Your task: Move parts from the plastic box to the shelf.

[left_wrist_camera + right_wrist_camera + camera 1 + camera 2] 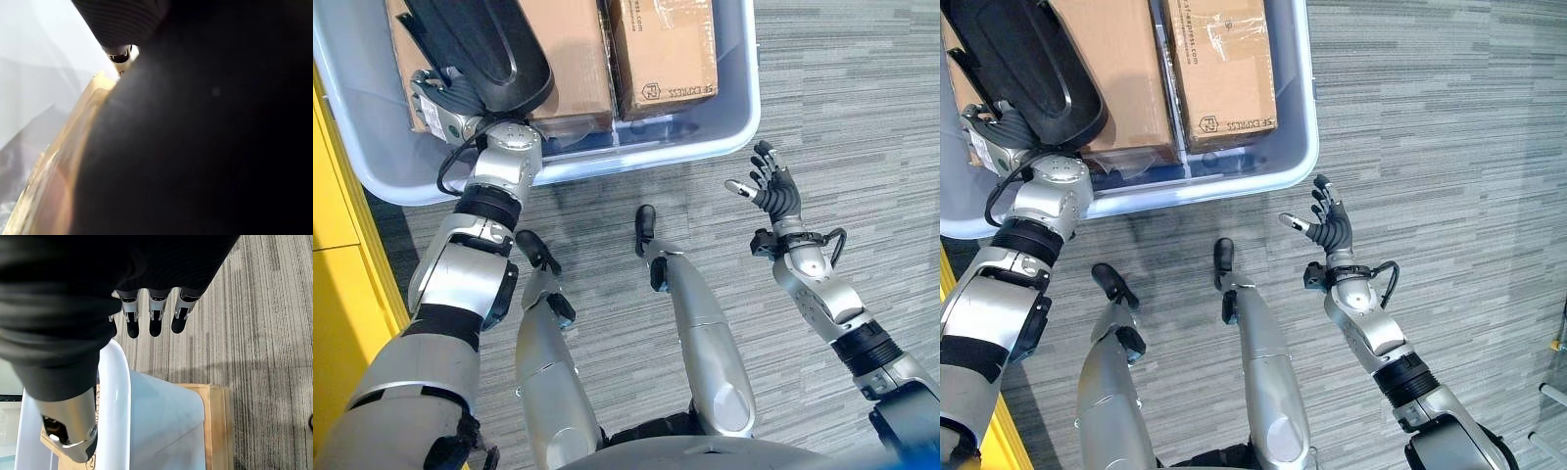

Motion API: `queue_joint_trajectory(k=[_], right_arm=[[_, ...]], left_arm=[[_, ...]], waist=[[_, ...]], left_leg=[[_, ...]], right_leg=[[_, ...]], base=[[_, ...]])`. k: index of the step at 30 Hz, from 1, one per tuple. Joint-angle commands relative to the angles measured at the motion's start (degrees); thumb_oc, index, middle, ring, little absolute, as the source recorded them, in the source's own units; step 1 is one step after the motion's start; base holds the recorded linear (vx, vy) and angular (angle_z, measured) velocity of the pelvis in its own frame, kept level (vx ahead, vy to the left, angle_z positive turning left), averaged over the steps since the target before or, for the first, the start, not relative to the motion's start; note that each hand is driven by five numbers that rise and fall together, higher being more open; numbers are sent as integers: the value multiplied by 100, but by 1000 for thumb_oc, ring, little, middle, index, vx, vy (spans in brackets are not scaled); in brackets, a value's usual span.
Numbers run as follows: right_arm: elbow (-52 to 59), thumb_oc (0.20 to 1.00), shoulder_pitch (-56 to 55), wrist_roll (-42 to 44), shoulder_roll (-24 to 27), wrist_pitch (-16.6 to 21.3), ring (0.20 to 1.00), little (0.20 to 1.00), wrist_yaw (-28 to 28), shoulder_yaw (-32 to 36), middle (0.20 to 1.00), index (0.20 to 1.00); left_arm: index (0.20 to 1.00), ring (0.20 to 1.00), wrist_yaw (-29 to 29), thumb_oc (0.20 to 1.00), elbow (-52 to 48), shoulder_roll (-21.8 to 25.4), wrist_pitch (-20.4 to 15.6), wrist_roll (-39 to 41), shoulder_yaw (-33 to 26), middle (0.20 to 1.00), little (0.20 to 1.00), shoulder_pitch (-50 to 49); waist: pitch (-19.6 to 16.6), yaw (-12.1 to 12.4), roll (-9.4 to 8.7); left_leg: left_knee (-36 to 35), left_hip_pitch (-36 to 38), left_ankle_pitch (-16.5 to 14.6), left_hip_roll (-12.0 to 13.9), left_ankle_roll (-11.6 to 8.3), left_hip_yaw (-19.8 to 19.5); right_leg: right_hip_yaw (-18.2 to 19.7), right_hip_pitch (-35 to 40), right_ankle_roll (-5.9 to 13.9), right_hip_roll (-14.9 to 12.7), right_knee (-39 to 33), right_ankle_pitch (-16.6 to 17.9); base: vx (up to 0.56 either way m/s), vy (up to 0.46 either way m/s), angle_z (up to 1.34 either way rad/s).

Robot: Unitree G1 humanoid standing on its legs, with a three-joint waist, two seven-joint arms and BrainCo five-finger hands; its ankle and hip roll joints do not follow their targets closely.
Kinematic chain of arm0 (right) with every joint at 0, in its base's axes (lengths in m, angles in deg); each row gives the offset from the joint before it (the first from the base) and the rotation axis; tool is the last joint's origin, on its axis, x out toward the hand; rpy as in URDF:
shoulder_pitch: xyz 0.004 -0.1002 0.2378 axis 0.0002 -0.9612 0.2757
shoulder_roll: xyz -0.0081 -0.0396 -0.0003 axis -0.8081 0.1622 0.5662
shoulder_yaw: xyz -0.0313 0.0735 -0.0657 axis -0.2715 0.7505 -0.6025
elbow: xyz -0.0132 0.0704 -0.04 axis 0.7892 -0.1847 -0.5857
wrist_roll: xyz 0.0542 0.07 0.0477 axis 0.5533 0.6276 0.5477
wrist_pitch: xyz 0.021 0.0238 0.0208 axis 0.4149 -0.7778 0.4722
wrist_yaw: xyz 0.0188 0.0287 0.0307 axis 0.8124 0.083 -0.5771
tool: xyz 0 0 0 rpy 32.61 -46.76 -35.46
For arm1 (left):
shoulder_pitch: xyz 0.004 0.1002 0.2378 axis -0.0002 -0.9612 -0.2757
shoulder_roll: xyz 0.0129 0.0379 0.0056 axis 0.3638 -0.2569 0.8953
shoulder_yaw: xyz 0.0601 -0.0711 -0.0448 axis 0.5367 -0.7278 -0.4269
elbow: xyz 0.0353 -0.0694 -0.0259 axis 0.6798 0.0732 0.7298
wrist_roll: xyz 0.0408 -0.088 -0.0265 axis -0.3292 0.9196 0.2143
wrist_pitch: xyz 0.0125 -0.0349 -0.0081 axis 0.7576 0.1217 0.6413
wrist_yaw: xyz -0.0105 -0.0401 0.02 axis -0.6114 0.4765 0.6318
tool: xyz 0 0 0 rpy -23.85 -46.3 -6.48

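Inside the pale plastic box on cardboard, a black curved part lies tilted over the left-hand cardboard carton, with a second carton beside it to the right. At the part's lower edge sits the left hand, its dark ribbed cover pressed against the black piece; its fingers are hidden behind the part, so I cannot tell whether they grip it. Well apart, over the carpet just outside the box's near right corner, the right hand is raised with its fingers spread and straight, holding nothing. Along the left edge stands a yellow panel.
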Motion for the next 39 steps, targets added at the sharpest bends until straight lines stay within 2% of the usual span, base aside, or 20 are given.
queue_joint_trajectory(k=[1, 4, 7, 9, 12, 18, 23, 27, 30, 33, 36, 39], right_arm=[[397, 1000, 76, 129, 224, 116, 1000, 1000, -17, 203, 1000, 1000], [447, 1000, 33, 168, 231, 151, 1000, 1000, -24, 168, 1000, 1000], [495, 1000, -57, 205, 231, 213, 1000, 1000, -57, 160, 1000, 1000], [503, 1000, -166, 213, 215, 293, 1000, 1000, -133, 191, 1000, 1000], [498, 1000, -393, 91, 176, 459, 1000, 1000, -274, 242, 1000, 1000], [462, 1000, -924, -86, 134, 690, 1000, 1000, -514, 439, 1000, 1000], [515, 1000, -1241, -177, 192, 660, 1000, 1000, -693, 593, 1000, 1000], [556, 1000, -1543, -230, 278, 666, 1000, 1000, -915, 718, 1000, 1000], [550, 1000, -1709, -404, 301, 625, 1000, 1000, -1134, 819, 1000, 1000], [510, 1000, -1689, -463, 290, 609, 1000, 1000, -1187, 812, 1000, 1000], [495, 1000, -1742, -583, 214, 486, 1000, 1000, -1319, 797, 1000, 1000], [525, 1000, -1820, -707, 125, 420, 1000, 1000, -1454, 805, 1000, 1000]], left_arm=[[200, 200, -1708, 200, 431, -861, 38, 1267, -163, 200, 200, -512], [200, 200, -1721, 200, 398, -865, -48, 1095, -145, 200, 200, -510], [200, 200, -1601, 200, 267, -850, -363, 941, -130, 200, 200, -538], [200, 200, -1406, 200, 65, -828, -553, 545, -150, 200, 200, -607], [200, 200, -1126, 200, -414, -738, -734, 103, -145, 200, 200, -799], [200, 200, -804, 200, -1358, -594, -1203, -787, -288, 200, 200, -1676], [200, 200, -560, 200, -1825, -405, -1385, -1623, -631, 200, 200, -2231], [200, 200, -469, 200, -2164, -130, -1423, -1816, -884, 200, 200, -2481], [200, 200, -287, 200, -2559, 83, -1397, -1832, -1193, 200, 200, -2669], [200, 200, -224, 200, -2593, 173, -1434, -1903, -1267, 200, 200, -2656], [200, 200, -324, 200, -2856, 311, -1546, -1792, -1349, 200, 200, -2692], [200, 200, -555, 200, -3464, 328, -1443, -1782, -1356, 200, 200, -2897]], waist=[[14, -237, -513], [14, -245, -542], [14, -246, -538], [14, -246, -507], [14, -195, -374], [14, 1, 34], [14, 112, 281], [14, 147, 443], [12, 144, 588], [-17, 137, 643], [-223, 150, 750], [-352, 231, 839]], left_leg=[[843, -538, -494, 208, -232, -325], [851, -549, -494, 219, -229, -324], [857, -503, -508, 217, -221, -307], [845, -398, -522, 211, -214, -267], [738, -112, -522, 207, -200, -182], [289, 760, -462, 118, -155, -73], [85, 1505, -501, 62, -118, -20], [-26, 2053, -559, 8, -77, -19], [-39, 2574, -634, -50, -43, -16], [-38, 2712, -635, -62, -35, -9], [-147, 2941, -644, -121, -26, -27], [-273, 3091, -645, -179, -11, -127]], right_leg=[[-135, 358, 338, 50, -513, 97], [-136, 341, 338, 58, -503, 113], [-124, 386, 320, 72, -475, 86], [-109, 471, 316, 82, -447, 57], [-81, 697, 311, 78, -456, -8], [-31, 1414, 294, 58, -592, -153], [-74, 2059, 278, -33, -668, -263], [-114, 2555, 277, -126, -663, -371], [-110, 3068, 231, -222, -603, -527], [-107, 3231, 198, -247, -615, -564], [-129, 3485, 193, -315, -692, -607], [-194, 3677, 184, -357, -701, -660]], base=[[0, 0, 0], [0, 0, 0], [0, 0, 0], [0, 0, 0], [-1, 64, 1], [-2, 86, -5], [-1, 92, -6], [19, 96, 4], [27, 132, 7], [8, 59, -2], [10, 21, -4], [-31, -63, 3]])
